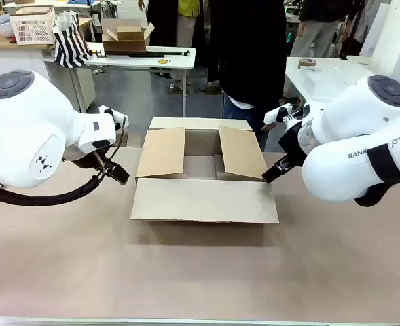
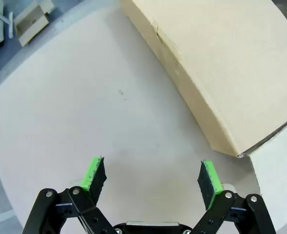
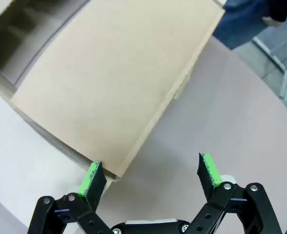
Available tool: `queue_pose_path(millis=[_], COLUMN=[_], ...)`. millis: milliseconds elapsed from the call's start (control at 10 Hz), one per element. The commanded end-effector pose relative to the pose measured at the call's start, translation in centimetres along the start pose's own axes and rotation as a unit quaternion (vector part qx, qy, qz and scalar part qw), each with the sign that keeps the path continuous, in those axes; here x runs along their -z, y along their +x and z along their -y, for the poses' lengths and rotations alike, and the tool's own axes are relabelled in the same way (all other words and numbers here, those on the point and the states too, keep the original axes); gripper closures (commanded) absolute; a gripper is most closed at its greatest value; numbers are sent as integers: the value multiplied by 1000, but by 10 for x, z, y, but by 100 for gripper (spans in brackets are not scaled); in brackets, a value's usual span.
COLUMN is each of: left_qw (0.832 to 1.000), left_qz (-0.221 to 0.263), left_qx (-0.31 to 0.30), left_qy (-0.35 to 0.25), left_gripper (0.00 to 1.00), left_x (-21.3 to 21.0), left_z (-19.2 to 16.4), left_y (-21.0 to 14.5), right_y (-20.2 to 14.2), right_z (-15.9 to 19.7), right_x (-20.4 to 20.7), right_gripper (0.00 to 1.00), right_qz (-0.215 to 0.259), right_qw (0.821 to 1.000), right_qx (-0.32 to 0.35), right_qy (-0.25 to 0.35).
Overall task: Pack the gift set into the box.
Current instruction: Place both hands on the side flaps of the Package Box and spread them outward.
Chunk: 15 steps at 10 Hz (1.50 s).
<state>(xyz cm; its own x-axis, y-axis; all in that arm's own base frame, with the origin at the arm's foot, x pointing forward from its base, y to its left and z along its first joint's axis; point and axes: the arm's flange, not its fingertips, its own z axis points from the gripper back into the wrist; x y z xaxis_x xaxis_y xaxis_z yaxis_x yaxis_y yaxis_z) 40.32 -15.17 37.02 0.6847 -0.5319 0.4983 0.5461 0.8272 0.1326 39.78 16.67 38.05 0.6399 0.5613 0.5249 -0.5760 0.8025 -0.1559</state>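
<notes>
The box (image 1: 203, 197) sits in the middle of the table, its near flap lying flat toward me and its two side flaps slanting in over the opening. The gift set is out of view. My left gripper (image 1: 116, 173) hangs open just left of the box; in the left wrist view its green pads (image 2: 95, 173) stand wide apart over bare table, with the box's wall (image 2: 221, 63) ahead. My right gripper (image 1: 273, 171) is open at the box's right side. In the right wrist view one pad (image 3: 90, 176) sits close to the corner of the side flap (image 3: 114, 83).
A person in dark clothes (image 1: 250, 54) stands at the far side behind the box. Farther back a table holds a small tan carton (image 1: 126, 35); to its left are a striped bag (image 1: 70, 41) and, on a separate counter, a white basket (image 1: 33, 26). A white table (image 1: 322, 75) stands at the back right.
</notes>
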Motion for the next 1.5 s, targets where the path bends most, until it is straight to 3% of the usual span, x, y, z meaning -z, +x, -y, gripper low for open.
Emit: queue_pose_path(millis=[0,900,1000,1100,1300,1400], left_qw=[1000,1000,1000,1000,999,996], left_qz=[0,0,0,-12,54,80], left_qx=[0,0,0,1,-2,-5], left_qy=[0,0,0,19,-5,23], left_gripper=[0,0,0,0,0,0], left_x=[0,0,0,-52,-156,-182], left_z=[0,0,0,6,22,35], left_y=[0,0,0,-5,-10,-8], right_y=[0,0,-11,-19,-40,-49], right_z=[0,0,7,16,51,57], right_x=[0,0,-36,-93,-216,-244], right_gripper=[0,0,0,0,0,0], right_qz=[0,0,-55,-125,-82,-40], right_qw=[1000,1000,998,991,991,991], right_qx=[0,0,0,38,97,127], right_qy=[0,0,24,17,47,3])
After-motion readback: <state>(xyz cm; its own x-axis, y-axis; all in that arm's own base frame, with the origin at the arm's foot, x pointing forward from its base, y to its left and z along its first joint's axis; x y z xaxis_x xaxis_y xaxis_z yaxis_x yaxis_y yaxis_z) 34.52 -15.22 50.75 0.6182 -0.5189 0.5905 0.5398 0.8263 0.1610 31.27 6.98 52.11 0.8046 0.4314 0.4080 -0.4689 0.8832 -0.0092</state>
